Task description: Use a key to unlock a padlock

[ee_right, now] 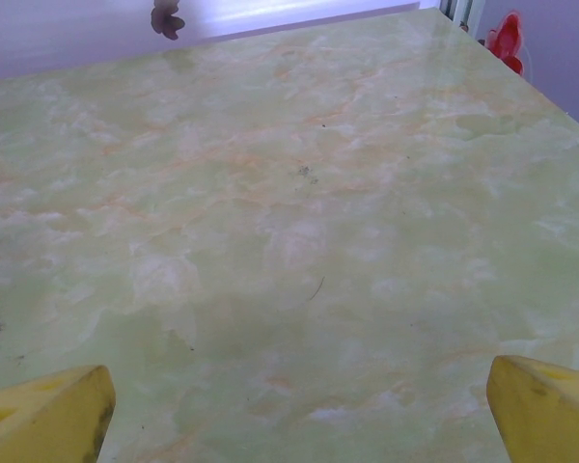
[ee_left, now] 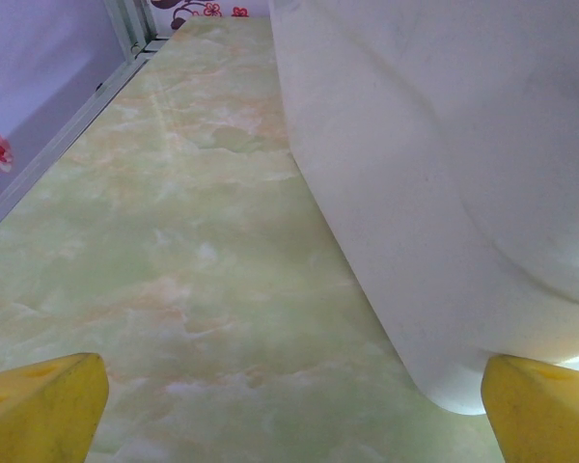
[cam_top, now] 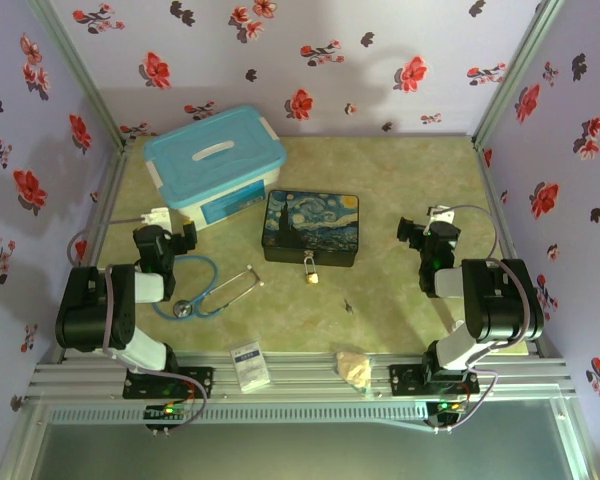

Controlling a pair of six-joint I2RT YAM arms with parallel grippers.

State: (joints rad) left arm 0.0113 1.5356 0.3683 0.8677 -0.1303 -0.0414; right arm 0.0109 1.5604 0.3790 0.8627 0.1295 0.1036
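Left end effector (ee_left: 291, 410) spread | blue-lidded bin (cam_top: 215, 160) closed — painted box (cam_top: 312, 225) closed

From above, the key (cam_top: 348, 305) is just a dark speck, its shape too small to make out, and the padlock (cam_top: 310, 270) is too tiny to find a keyhole. The stethoscope (cam_top: 183, 309) tubing is partly hidden behind the left arm (cam_top: 110, 310). Print on the white packet (cam_top: 249, 365) is unreadable. Close up, the storage box (ee_left: 444, 193) wall runs off the top and right edges.
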